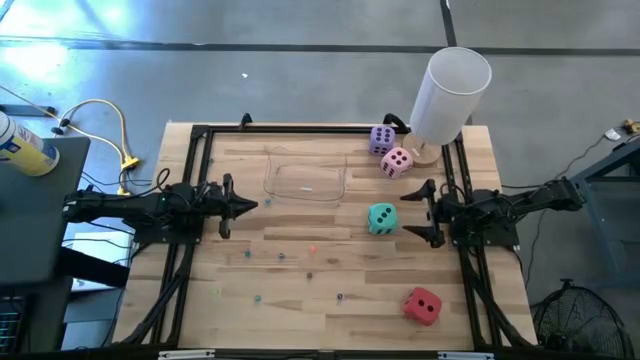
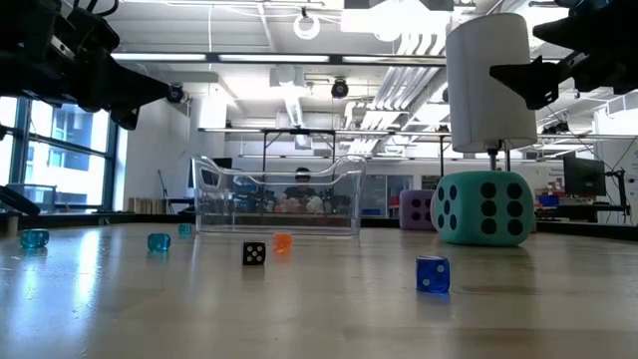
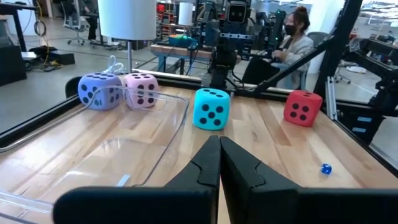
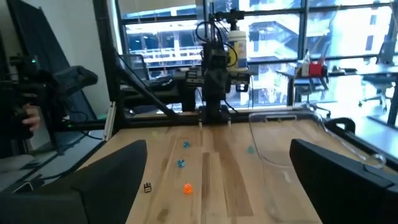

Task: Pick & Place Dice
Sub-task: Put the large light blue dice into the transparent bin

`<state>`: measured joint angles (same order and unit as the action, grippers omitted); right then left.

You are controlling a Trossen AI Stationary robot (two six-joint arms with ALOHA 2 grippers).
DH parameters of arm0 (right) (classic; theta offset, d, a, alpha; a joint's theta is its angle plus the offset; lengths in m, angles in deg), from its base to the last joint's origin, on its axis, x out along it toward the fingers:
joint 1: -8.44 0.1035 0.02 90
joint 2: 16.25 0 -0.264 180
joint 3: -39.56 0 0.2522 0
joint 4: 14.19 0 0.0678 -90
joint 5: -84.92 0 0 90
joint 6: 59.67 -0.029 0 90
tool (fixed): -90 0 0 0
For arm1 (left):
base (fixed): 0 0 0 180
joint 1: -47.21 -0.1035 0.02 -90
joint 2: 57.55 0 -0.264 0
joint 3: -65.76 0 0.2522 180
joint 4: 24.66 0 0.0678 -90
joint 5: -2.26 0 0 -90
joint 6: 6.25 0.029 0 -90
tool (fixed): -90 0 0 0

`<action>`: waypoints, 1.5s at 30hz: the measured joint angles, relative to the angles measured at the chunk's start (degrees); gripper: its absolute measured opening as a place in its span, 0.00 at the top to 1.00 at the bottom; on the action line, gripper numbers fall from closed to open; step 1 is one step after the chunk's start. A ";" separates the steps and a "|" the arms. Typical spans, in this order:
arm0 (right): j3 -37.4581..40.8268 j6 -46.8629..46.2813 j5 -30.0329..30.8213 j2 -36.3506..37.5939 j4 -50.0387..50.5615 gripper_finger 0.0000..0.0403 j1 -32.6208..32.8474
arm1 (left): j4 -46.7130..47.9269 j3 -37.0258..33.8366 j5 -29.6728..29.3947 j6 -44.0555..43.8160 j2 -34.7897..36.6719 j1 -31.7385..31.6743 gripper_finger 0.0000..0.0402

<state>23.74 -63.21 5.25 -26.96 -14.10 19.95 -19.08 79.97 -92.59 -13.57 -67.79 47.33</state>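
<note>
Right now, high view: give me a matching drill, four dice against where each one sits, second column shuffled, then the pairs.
Things:
1. purple die
2. pink die
3. teal die
4. red die

Places:
A. alone near the table's front edge, on the right arm's side
B. just off the open right gripper, toward the table's middle
C. at the foot of the white cylinder, nearest the back rail
D. beside the purple one, a step nearer the front edge

Pairs: 1-C, 2-D, 3-B, 4-A
</note>
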 joint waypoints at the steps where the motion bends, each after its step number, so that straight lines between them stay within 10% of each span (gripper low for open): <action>1: 0.00 -0.41 0.34 -0.19 0.16 0.04 0.00 | 0.02 0.00 0.01 -0.01 0.00 0.02 1.00; 45: -11.39 -3.40 16.69 -32.91 10.31 0.01 3.48 | 0.20 0.00 0.03 3.05 0.01 0.00 1.00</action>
<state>12.35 -66.61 21.94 -59.87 -3.78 23.42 -18.89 79.97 -92.56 -10.52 -67.77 47.33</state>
